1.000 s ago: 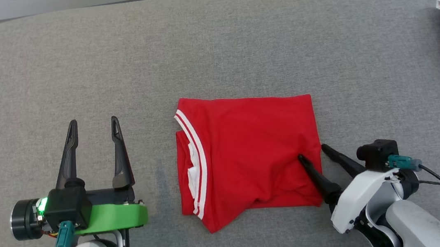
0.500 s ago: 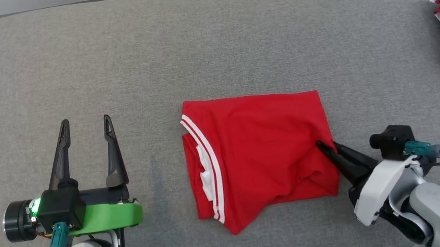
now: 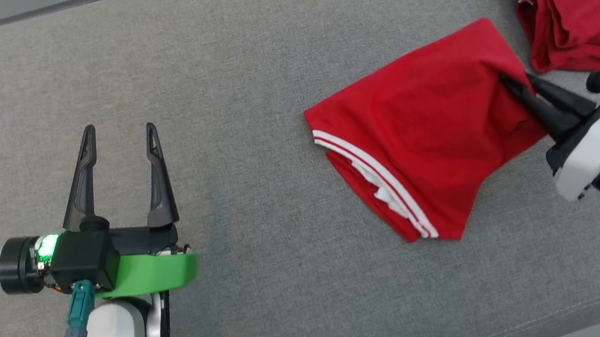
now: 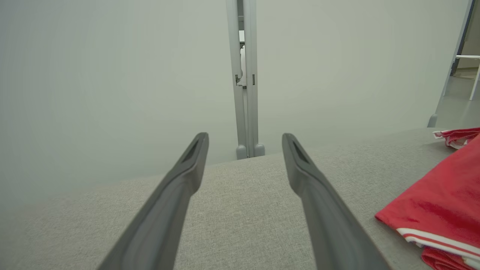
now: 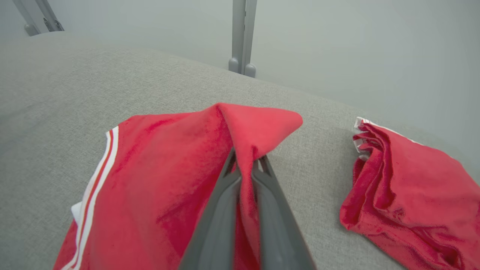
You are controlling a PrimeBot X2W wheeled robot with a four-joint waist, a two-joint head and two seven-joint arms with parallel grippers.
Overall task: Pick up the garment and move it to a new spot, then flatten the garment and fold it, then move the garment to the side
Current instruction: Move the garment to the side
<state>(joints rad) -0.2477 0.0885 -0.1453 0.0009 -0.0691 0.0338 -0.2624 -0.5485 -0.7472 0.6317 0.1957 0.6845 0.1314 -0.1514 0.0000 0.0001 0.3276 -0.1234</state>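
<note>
the folded red garment is being pinched at its right edge by the right gripper, fingers closed tight on a raised peak of cloth. the rest is lying on the grey surface, just beside another red pile. the left gripper is being held wide open and empty, well apart from both. the move to the side is being judged as the step in hand. to do it well, the pinch is best being held low, so the layers are being slid together rather than peeled open. the white-striped hem is being watched for slipping, and release is being advised short of the pile.
</note>
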